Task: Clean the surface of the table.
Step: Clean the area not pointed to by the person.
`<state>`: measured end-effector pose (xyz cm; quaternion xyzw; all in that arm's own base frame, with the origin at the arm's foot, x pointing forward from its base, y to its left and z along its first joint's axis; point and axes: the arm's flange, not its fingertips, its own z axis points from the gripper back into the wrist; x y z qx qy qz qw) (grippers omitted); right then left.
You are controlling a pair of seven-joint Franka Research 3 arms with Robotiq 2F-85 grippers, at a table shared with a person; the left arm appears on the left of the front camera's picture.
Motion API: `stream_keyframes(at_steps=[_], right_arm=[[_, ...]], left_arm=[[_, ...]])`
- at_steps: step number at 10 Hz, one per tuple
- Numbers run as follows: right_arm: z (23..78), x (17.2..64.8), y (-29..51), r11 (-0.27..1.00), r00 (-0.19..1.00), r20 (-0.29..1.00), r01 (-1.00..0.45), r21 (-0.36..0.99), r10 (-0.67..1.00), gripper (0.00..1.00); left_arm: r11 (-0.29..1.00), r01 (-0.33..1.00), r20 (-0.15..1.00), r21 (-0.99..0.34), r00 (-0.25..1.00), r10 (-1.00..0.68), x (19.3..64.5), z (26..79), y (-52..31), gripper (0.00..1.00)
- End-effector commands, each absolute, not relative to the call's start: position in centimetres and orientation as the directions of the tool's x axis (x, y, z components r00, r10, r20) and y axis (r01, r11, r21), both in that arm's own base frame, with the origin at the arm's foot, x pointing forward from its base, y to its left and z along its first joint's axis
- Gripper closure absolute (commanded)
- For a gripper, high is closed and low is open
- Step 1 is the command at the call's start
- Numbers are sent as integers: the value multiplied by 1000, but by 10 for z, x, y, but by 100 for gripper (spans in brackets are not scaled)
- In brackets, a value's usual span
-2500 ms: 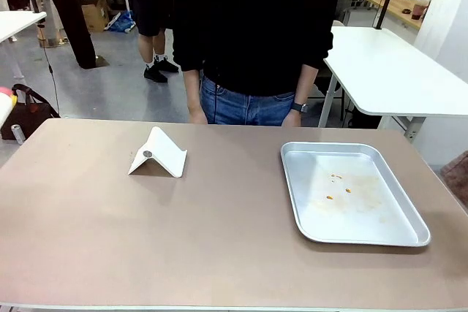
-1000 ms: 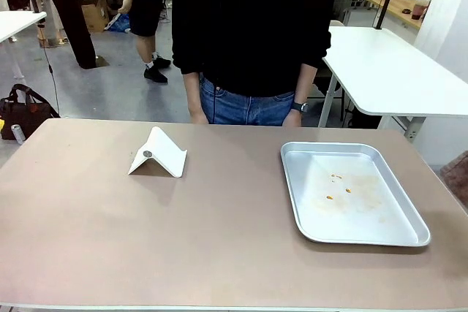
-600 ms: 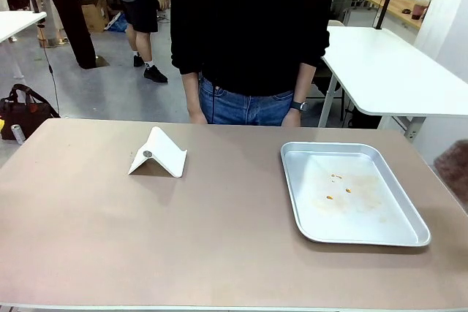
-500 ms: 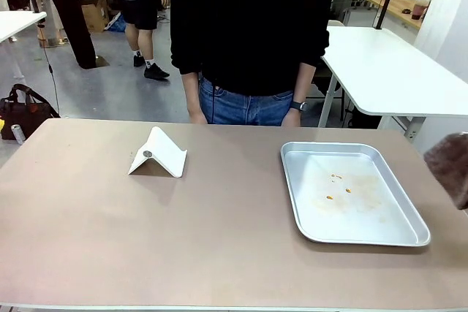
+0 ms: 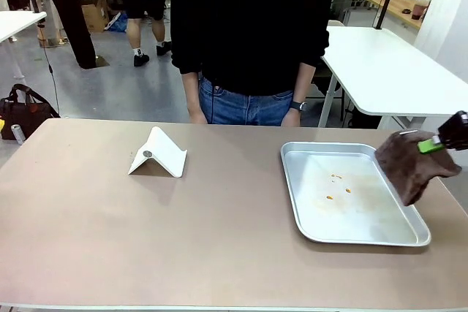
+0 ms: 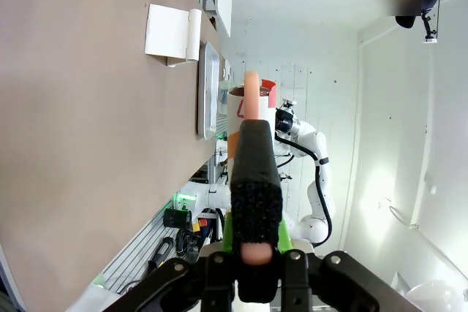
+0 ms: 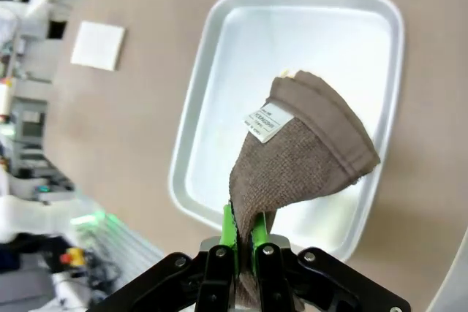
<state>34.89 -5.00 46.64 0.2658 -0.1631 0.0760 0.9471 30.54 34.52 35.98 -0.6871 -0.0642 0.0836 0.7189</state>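
Silver tray (image 5: 365,213) holds orange crumbs (image 5: 338,177); right claw (image 7: 243,226) clamps brown cloth (image 5: 406,166) over its edge, left claw (image 6: 252,133) closed.

Bright, even light (soft shadows)

I find open table (image 5: 183,246) across the lower left and centre of the frame; white stand (image 5: 164,153) upper left, tray (image 5: 365,217) right, person (image 5: 248,27) at top block me.

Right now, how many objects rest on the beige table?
2: a white stand left of centre and a silver tray on the right. The brown cloth hangs from the right end effector instead.
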Motion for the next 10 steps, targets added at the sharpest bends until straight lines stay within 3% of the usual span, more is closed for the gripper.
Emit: stream_keyframes(at_steps=[1,8,10], right_arm=[[444,373,-38,901,950,303,-199,384,81,91],[381,428,-8,972,927,315,-231,45,205,91],[366,435,6,972,924,336,-222,80,183,91]], left_arm=[[28,-15,-9,-999,976,219,303,364,343,78],[28,-15,-9,-999,976,219,303,364,343,78],[28,-15,-9,-999,976,219,303,364,343,78]])
